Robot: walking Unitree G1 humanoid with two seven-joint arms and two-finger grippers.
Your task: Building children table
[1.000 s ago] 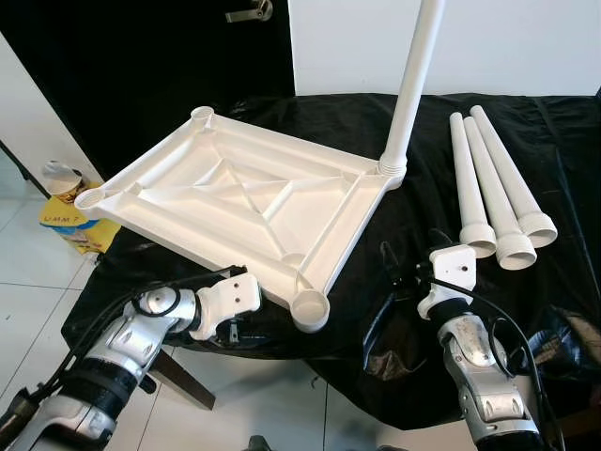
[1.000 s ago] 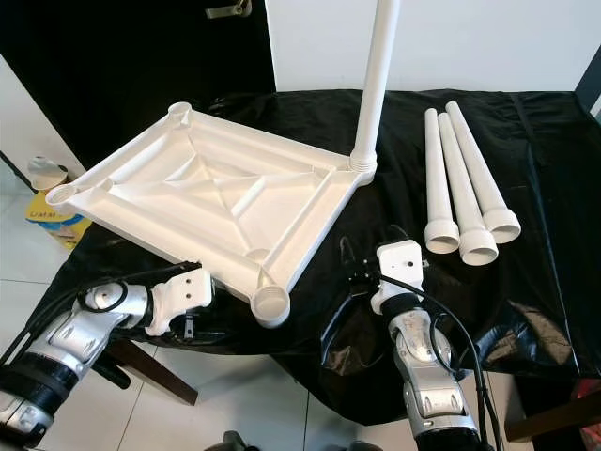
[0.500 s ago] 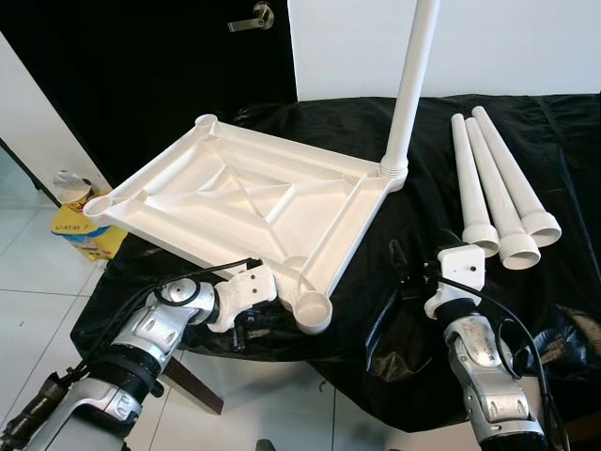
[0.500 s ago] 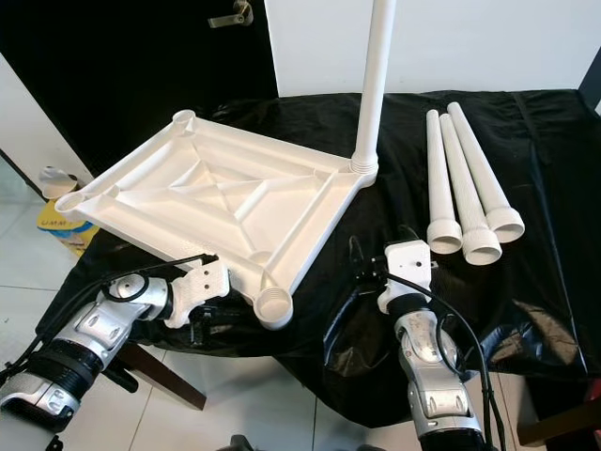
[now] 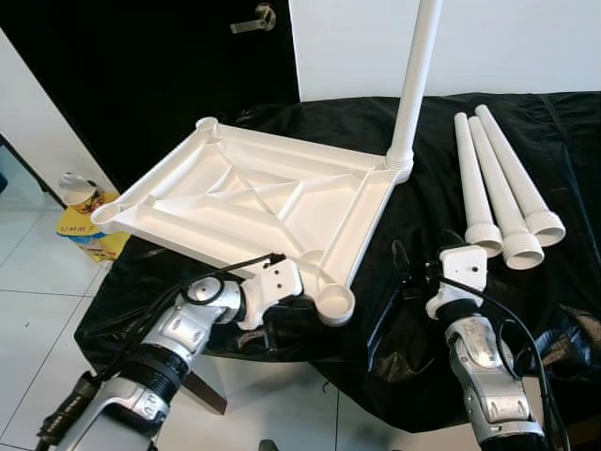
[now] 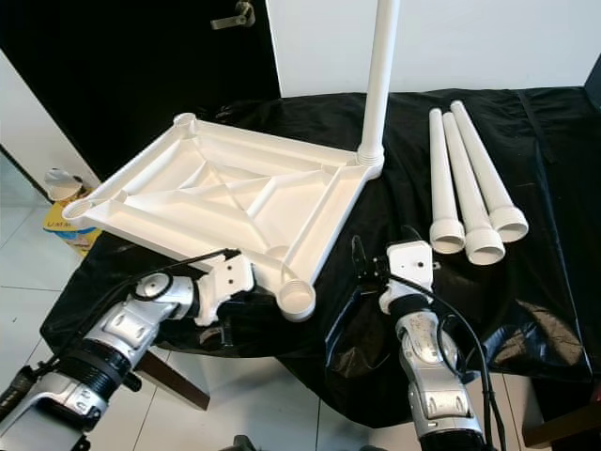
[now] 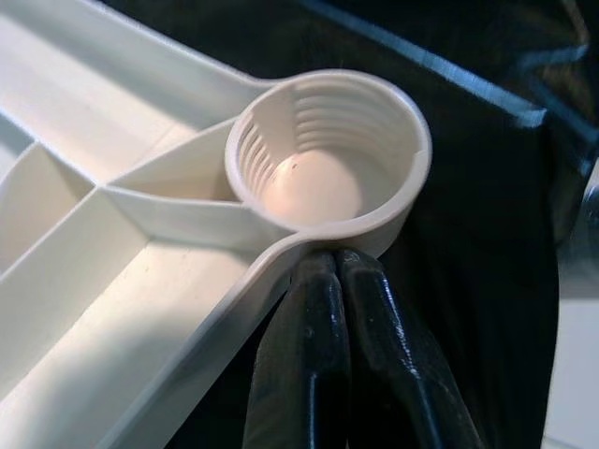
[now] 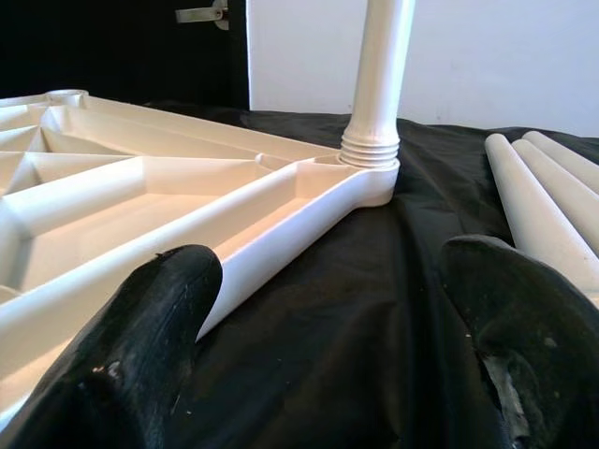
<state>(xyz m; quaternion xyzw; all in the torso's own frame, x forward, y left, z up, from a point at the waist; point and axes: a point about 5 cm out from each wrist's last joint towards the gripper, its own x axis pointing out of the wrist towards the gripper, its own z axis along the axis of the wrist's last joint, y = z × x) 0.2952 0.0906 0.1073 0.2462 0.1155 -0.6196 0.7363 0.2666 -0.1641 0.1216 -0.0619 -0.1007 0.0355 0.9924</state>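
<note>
Black cloth (image 5: 441, 178) covers work surface. White tabletop (image 5: 263, 202) lies underside up on cloth, long side running from left corner to near socket (image 5: 335, 303). One leg (image 5: 414, 80) stands upright in far-right corner socket. Three loose legs (image 5: 498, 183) lie right of tabletop, flared ends toward robot. Left gripper (image 7: 342, 281), fingers closed, empty, tips under near socket. Right gripper (image 8: 328, 309) wide open, empty, right of tabletop.

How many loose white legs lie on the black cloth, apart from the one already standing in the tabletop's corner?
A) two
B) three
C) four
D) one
B: three loose legs lie side by side on the black cloth to the right of the upturned tabletop, while one leg stands upright in its far corner.
</note>
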